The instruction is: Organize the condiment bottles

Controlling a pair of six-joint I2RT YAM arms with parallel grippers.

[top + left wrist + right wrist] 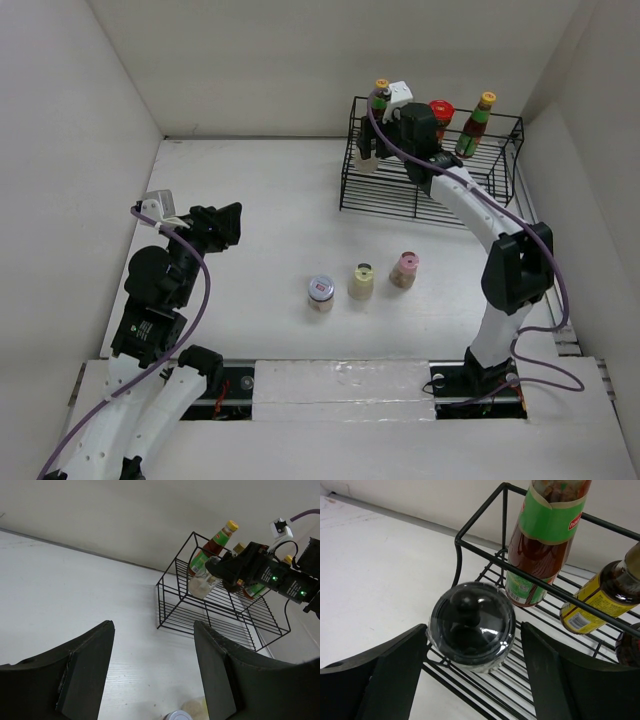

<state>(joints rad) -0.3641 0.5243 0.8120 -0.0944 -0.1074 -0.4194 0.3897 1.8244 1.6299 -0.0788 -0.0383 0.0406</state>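
Observation:
A black-capped shaker (472,625) stands on the lower shelf of the black wire rack (480,552), at its left end, and also shows in the top view (366,160). My right gripper (474,630) is open just above it, a finger on either side of the cap. Two sauce bottles with yellow caps (381,92) (478,120) and a red-lidded jar (441,110) stand on the rack. A silver-lidded jar (321,292), a cream shaker (361,281) and a pink-capped shaker (404,270) stand in a row on the table. My left gripper (222,225) is open and empty, far to the left.
The wire rack (430,195) sits in the back right corner against the walls. White walls close the table on the left, back and right. The right arm (480,215) stretches from its base over the table's right side to the rack.

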